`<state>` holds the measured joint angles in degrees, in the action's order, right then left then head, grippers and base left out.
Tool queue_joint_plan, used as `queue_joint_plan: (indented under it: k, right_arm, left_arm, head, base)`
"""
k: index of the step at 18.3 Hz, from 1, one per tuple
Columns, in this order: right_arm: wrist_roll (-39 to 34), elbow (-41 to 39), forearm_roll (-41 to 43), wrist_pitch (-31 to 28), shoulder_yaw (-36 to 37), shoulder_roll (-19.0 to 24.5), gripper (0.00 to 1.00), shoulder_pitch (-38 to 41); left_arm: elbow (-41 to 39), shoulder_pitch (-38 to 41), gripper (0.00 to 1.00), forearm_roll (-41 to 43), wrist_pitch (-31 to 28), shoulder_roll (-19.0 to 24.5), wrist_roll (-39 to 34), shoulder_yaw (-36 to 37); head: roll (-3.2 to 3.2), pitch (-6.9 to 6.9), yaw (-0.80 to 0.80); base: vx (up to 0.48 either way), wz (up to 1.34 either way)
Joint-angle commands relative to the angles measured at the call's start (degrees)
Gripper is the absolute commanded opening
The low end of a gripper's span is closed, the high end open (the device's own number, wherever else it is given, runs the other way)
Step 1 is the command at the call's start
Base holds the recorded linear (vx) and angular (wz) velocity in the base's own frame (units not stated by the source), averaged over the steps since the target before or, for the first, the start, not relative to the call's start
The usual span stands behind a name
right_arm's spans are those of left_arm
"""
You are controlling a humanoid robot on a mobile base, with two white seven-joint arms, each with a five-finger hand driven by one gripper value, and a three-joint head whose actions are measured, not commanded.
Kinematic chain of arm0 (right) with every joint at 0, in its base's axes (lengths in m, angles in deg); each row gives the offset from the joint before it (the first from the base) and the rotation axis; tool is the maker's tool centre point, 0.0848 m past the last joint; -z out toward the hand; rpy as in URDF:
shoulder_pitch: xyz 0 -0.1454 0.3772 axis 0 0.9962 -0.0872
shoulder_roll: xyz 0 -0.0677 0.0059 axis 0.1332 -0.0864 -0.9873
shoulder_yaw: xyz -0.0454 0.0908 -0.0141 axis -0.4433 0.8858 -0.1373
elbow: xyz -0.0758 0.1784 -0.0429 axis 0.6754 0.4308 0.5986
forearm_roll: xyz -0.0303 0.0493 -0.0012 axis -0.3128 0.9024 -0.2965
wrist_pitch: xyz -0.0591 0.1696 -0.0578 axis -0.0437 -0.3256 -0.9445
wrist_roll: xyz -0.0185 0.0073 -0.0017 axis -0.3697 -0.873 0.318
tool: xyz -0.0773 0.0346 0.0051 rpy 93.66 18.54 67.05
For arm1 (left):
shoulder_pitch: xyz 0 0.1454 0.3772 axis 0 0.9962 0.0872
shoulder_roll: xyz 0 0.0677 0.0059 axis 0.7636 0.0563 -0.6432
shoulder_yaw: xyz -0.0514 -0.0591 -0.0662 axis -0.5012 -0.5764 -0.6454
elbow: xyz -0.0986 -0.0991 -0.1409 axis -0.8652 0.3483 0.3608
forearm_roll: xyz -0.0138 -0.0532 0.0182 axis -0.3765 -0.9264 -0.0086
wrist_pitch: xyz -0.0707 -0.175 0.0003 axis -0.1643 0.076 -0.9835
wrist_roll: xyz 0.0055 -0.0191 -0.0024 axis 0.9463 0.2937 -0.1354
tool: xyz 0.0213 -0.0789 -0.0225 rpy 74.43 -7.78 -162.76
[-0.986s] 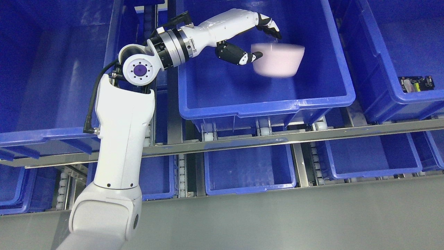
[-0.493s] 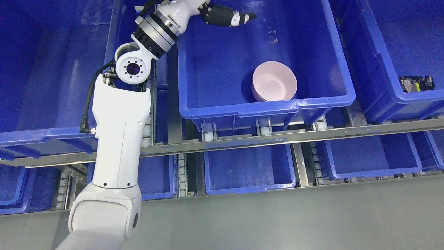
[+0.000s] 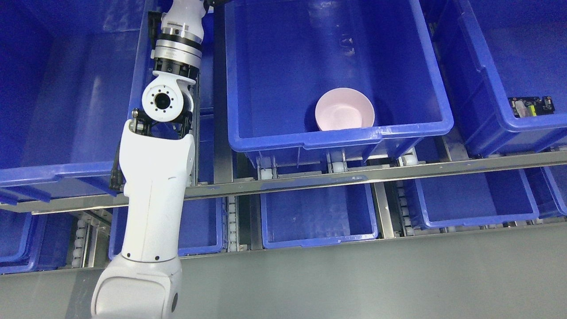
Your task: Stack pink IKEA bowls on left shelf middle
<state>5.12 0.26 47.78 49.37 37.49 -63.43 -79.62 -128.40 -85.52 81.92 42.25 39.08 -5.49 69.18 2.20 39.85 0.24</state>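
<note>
A pink bowl [image 3: 345, 109] sits upright inside the large blue bin [image 3: 336, 133] on the upper shelf row, close to the bin's front wall. Its lower part is hidden behind that wall. My left arm [image 3: 153, 186] rises from the lower left and runs straight up past the bin's left side. Its forearm [image 3: 179, 31] leaves the picture at the top edge, so the hand is out of sight. The right arm does not show.
Further blue bins stand to the left [image 3: 66, 173] and right [image 3: 509, 119]; the right one holds a small circuit board [image 3: 530, 106]. A metal shelf rail [image 3: 310, 181] crosses the middle, with smaller blue bins [image 3: 319, 217] on the row below. Grey floor lies along the bottom.
The left hand let go of the pink bowl, which dropped and settled near the bin's front wall. The arm then swung up and left, taking the hand out of the picture.
</note>
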Motion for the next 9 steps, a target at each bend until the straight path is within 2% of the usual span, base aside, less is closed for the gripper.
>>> queue_joint_plan:
  k: [1, 5, 9]
  right_arm:
    - [0.00, 0.00, 0.00, -0.03, 0.00, -1.00, 1.00, 0.00]
    - [0.00, 0.00, 0.00, -0.03, 0.00, -1.00, 1.00, 0.00]
    - [0.00, 0.00, 0.00, -0.03, 0.00, -1.00, 1.00, 0.00]
  left_arm:
    - [-11.18, 5.30, 1.00, -3.35, -2.53, 1.00, -0.31, 4.39]
    - [-13.46, 10.31, 1.00, -3.35, -2.53, 1.00, -0.31, 4.39]
    - [-14.53, 11.11, 1.00, -3.35, -2.53, 1.00, -0.22, 3.86]
  head:
    - [0.00, 0.00, 0.00]
    - [0.00, 0.00, 0.00]
    - [0.00, 0.00, 0.00]
  base:
    - [0.000, 0.00]
    - [0.000, 0.00]
    - [0.000, 0.00]
